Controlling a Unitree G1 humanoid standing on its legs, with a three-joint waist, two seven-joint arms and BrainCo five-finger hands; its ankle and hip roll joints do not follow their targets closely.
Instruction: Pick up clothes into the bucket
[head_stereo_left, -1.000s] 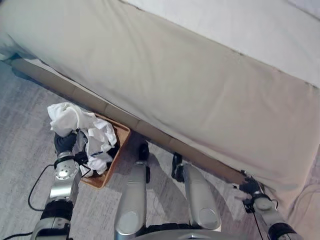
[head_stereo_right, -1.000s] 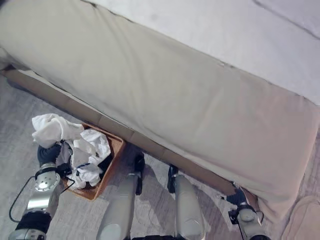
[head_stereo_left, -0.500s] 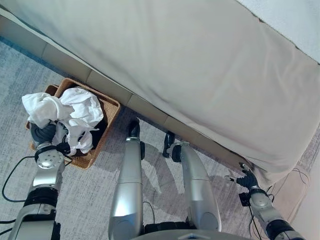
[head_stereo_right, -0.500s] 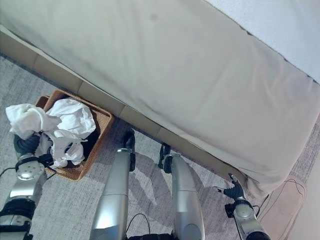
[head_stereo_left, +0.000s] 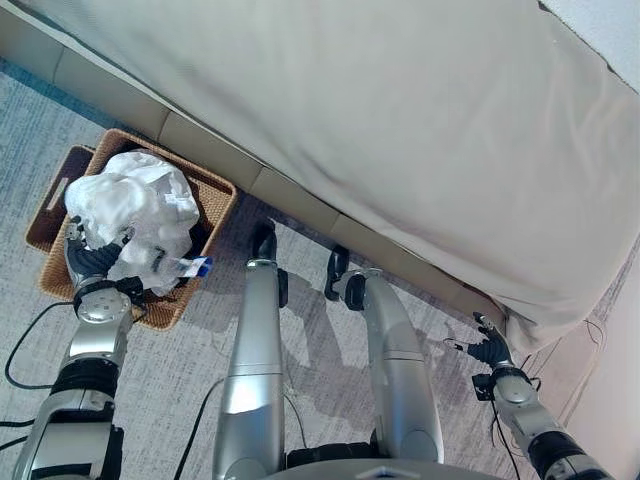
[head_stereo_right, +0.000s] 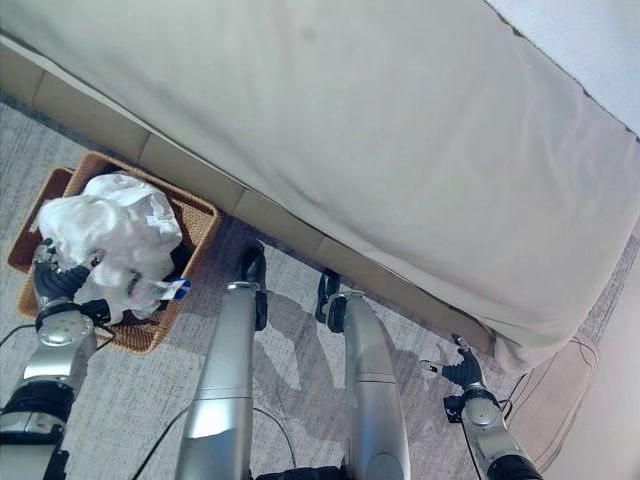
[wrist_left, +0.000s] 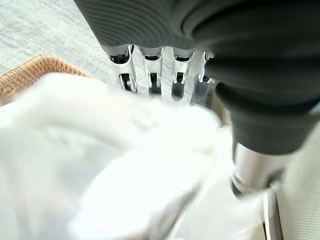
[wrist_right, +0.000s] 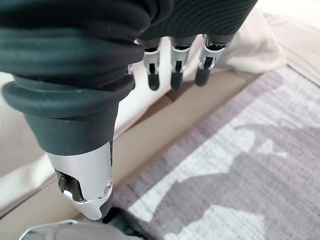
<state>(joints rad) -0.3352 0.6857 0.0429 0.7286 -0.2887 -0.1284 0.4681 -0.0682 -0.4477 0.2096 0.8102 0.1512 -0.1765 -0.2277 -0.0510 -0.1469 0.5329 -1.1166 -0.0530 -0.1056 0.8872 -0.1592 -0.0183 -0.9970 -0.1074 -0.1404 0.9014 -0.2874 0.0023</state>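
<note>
White clothes (head_stereo_left: 135, 215) sit bunched in a heap over the wicker basket (head_stereo_left: 215, 200), piled above its rim, and a small blue bit pokes out on the side towards the robot's legs. Your left hand (head_stereo_left: 88, 262) is at the basket's near edge, pressed into the pile. In the left wrist view the fingers (wrist_left: 150, 75) are spread open and their tips show beyond the cloth. The basket stands on grey carpet (head_stereo_left: 170, 370), just beside the base of the bed (head_stereo_left: 400, 130) with its beige cover hanging down. Your right hand (head_stereo_left: 487, 350) hangs well apart, low over the carpet near the bed's corner, fingers (wrist_right: 175, 75) straight and loose, holding nothing.
</note>
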